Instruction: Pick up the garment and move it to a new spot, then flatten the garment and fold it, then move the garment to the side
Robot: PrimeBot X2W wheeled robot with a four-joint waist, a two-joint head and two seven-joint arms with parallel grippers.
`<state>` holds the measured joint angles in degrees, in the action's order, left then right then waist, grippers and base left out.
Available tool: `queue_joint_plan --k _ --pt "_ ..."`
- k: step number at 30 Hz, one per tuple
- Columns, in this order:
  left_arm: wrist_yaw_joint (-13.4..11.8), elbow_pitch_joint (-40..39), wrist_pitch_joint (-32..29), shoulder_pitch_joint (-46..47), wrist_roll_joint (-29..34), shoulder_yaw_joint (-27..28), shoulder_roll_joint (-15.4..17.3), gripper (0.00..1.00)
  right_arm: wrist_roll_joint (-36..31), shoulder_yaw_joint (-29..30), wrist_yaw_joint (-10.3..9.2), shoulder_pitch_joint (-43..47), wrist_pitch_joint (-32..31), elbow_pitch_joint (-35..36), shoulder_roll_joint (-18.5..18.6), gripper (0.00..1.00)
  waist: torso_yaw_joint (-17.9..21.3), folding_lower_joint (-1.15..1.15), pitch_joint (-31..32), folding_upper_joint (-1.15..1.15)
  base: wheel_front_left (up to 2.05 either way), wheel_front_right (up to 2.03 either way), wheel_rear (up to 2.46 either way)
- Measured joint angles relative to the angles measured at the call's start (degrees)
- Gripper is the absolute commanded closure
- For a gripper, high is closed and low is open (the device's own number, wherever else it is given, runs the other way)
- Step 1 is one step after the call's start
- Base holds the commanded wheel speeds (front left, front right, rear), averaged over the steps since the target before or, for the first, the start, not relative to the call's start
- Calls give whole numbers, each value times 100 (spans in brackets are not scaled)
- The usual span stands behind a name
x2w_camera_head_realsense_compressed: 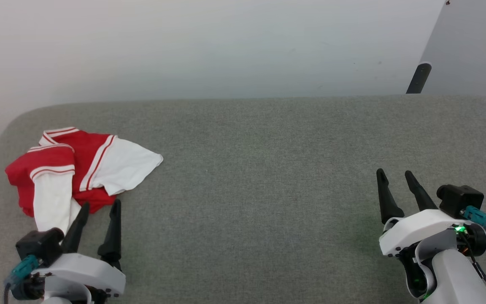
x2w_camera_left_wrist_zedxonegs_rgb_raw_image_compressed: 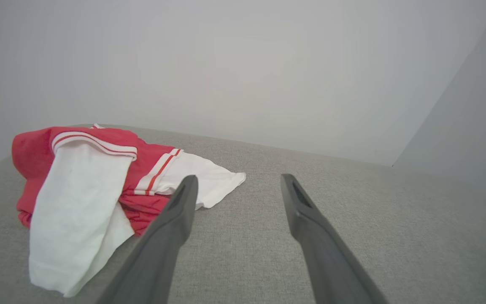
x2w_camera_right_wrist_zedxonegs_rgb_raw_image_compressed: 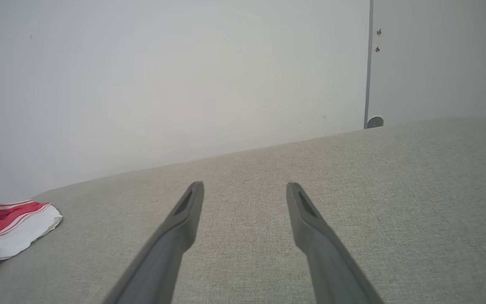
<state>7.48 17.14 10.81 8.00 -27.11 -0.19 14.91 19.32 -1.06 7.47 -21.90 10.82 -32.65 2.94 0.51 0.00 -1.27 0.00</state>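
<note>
The garment, a red jersey with white sleeves and red-striped white trim, lies crumpled at the left end of the grey padded table. Its printed numerals are hidden in the folds. My left gripper stands open just in front of the garment's near edge, its left fingertip over the red hem, with nothing between the fingers. The left wrist view has the garment ahead and left of my open left gripper. Far to the right, my right gripper is open over bare table. One white sleeve of the garment shows at the right wrist view's left edge, far from my right gripper.
A pale wall rises right behind the table. A door panel with a dark doorstop stands at the back right. The table's left corner is rounded, close beside the garment.
</note>
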Motion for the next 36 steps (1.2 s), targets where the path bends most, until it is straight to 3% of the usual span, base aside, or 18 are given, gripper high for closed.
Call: queue_joint_plan --k 15,36 --pt "0 112 186 76 350 -134 141 0 -634 -43 0 -18 181 -115 -1 0 35 0 16 0 0 0 0" --pt "0 436 411 158 666 -322 333 0 -983 37 0 -3 405 -80 0 0 57 0 30 0 0 0 0"
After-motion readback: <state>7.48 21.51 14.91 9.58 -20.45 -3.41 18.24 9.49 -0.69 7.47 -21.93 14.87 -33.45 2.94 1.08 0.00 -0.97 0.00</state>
